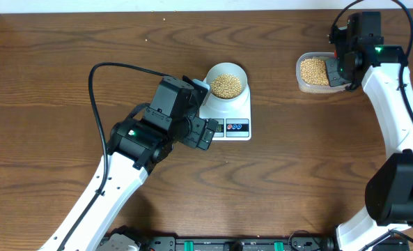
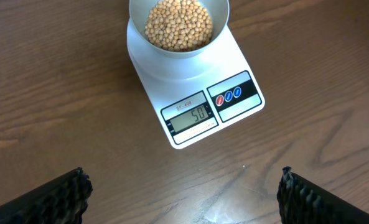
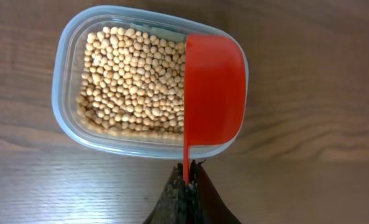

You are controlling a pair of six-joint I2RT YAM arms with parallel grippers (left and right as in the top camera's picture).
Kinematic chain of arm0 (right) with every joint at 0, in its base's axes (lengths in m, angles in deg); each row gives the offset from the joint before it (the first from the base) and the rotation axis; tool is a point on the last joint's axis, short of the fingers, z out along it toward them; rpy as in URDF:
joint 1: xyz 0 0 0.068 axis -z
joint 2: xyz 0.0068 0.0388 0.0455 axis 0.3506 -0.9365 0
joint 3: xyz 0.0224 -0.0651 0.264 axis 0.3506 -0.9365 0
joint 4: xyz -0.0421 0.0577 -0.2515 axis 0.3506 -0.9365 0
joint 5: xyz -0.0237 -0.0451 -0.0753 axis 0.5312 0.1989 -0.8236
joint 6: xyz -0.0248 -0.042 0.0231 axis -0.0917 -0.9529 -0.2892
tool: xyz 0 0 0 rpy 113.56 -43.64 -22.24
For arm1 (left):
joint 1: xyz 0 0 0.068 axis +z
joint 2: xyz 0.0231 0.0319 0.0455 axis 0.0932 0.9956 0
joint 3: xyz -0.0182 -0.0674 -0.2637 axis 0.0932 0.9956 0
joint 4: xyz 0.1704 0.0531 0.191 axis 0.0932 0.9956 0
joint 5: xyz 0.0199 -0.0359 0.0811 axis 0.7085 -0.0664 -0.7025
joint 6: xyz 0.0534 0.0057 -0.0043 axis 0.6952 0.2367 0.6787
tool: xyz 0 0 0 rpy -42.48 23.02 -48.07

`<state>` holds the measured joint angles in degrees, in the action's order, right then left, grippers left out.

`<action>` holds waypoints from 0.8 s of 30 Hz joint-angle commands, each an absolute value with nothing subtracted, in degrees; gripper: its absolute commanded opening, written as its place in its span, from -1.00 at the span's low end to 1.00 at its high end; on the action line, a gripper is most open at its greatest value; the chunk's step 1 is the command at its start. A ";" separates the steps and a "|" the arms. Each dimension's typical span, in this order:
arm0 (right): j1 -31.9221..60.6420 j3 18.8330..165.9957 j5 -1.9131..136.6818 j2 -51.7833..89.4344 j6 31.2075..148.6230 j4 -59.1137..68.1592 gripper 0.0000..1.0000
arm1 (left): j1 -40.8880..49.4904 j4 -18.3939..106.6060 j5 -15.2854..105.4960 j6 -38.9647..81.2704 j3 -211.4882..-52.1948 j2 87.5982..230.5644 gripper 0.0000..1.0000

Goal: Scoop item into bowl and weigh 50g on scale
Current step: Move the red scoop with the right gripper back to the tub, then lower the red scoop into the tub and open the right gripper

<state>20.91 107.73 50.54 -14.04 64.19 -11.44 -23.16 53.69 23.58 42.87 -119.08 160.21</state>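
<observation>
**Scale:** The kitchen scale [image 2: 148, 94] stands near the table [image 1: 67, 42] centre. The white bowl [image 2: 178, 62] sits on its 12 o'clock half. The display [image 2: 191, 116] and three round buttons [image 2: 228, 96] run along the 6 o'clock edge.

**Item:** Soybeans [image 2: 178, 23] fill the bowl floor in a shallow heap. The display reads 50, so the target looks met.

**Tub:** The rest of the beans [image 3: 128, 81] lie in a clear plastic tub [image 3: 63, 74] at 2 o'clock of the table, well apart from the scale.

**Left gripper** [image 2: 184, 193]: The jaws are wide apart and hold nothing. It hovers just off the scale's 7 to 8 o'clock corner, looking down on the display.

**Right gripper** [image 3: 185, 169]: The jaws are clamped on the thin handle of a red scoop [image 3: 212, 87]. The scoop's cup looks empty and sits over the tub's 3 o'clock end.

**Risks from here:**
- The left arm is close to the scale. A brush against the platform or bowl would disturb the reading or shed beans onto the table.
- The buttons are close to that gripper. A touch could zero the display or switch it off.
- Another scoopful would overshoot the 50.
- If the scoop is released where it is, its handle overhangs the rim at 6 o'clock. It could lever out, or tip the light tub and spill beans.
- A scoop dragged out sideways could catch the tub wall.
</observation>
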 commanded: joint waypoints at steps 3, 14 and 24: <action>20.60 107.77 56.75 -12.77 85.30 -11.77 -0.98 | -23.01 54.02 23.90 43.68 -118.88 160.64 0.95; 20.75 107.62 61.87 -12.79 108.80 -9.70 -0.50 | -23.01 54.02 23.90 43.68 -118.88 160.64 0.96; 21.34 106.52 62.37 -12.94 110.90 -7.05 -0.43 | -23.01 54.02 23.90 43.68 -118.88 160.64 0.95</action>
<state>21.19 107.59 61.73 -14.04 108.69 -7.38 -23.16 53.69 23.58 42.89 -119.08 160.21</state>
